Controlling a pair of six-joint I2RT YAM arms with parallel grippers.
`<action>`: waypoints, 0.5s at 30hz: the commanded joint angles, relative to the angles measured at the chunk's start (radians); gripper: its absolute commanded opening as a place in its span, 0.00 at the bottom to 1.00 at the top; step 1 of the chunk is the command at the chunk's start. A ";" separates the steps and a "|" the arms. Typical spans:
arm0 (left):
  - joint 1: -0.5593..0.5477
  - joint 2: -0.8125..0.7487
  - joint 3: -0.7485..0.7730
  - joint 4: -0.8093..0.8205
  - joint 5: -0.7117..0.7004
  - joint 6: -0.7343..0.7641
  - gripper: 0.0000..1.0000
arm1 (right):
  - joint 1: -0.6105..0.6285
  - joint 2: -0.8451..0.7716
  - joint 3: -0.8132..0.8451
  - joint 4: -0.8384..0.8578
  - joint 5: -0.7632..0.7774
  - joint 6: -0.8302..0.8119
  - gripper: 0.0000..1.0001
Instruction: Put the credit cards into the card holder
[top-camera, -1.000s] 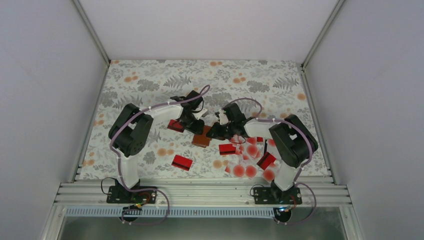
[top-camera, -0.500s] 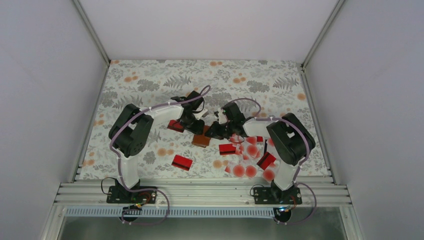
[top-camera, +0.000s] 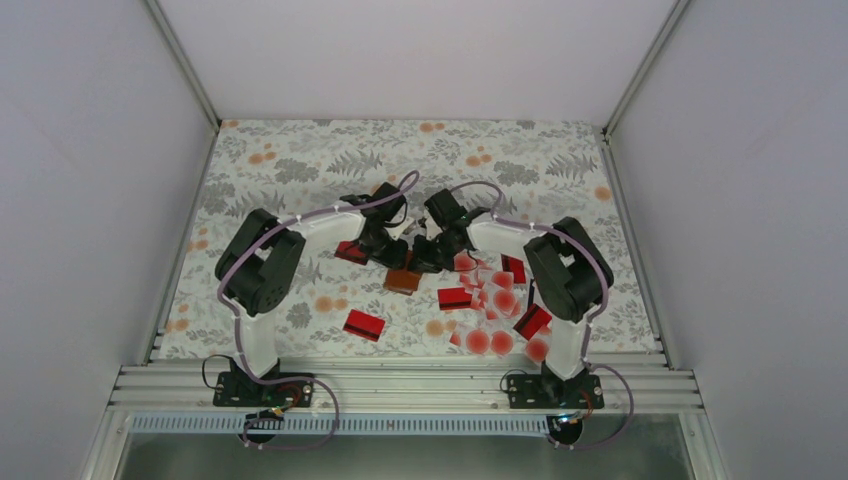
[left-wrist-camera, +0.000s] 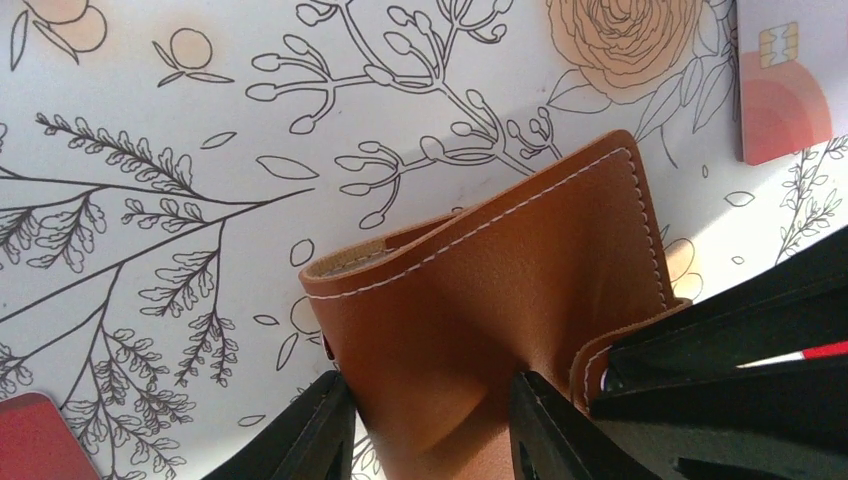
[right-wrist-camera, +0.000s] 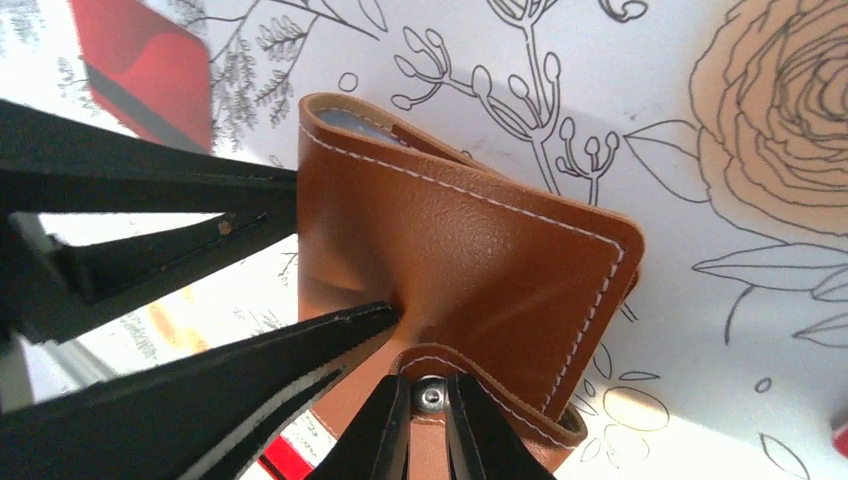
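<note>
The card holder (top-camera: 403, 280) is a brown leather wallet on the floral table, folded. In the left wrist view my left gripper (left-wrist-camera: 430, 425) pinches the card holder's body (left-wrist-camera: 490, 290) between both fingers, denting the leather. In the right wrist view my right gripper (right-wrist-camera: 432, 435) is shut on the metal snap stud of the card holder's flap (right-wrist-camera: 520, 400); the card holder's body (right-wrist-camera: 480, 250) lies beyond it. From above, the left gripper (top-camera: 390, 255) and right gripper (top-camera: 422, 262) meet over it. Credit cards (top-camera: 495, 305), red and white with red dots, lie in a pile to its right.
One red card (top-camera: 364, 324) lies alone at the front left. Another red card (top-camera: 350, 250) lies under the left arm and shows in the right wrist view (right-wrist-camera: 150, 60). A whitish card (left-wrist-camera: 785, 90) lies beyond the wallet. Walls enclose the table on three sides.
The right arm has swung left and farther back, turning its gripper on the wallet. The left arm and the wallet have hardly moved.
</note>
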 joint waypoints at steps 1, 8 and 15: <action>-0.047 0.109 -0.087 0.059 0.074 -0.013 0.38 | 0.105 0.257 0.022 -0.123 0.318 -0.007 0.10; -0.003 0.088 -0.149 0.126 0.147 -0.024 0.30 | 0.138 0.340 0.069 -0.186 0.365 0.010 0.04; 0.049 0.069 -0.215 0.194 0.234 -0.020 0.29 | 0.178 0.368 0.125 -0.223 0.370 0.010 0.04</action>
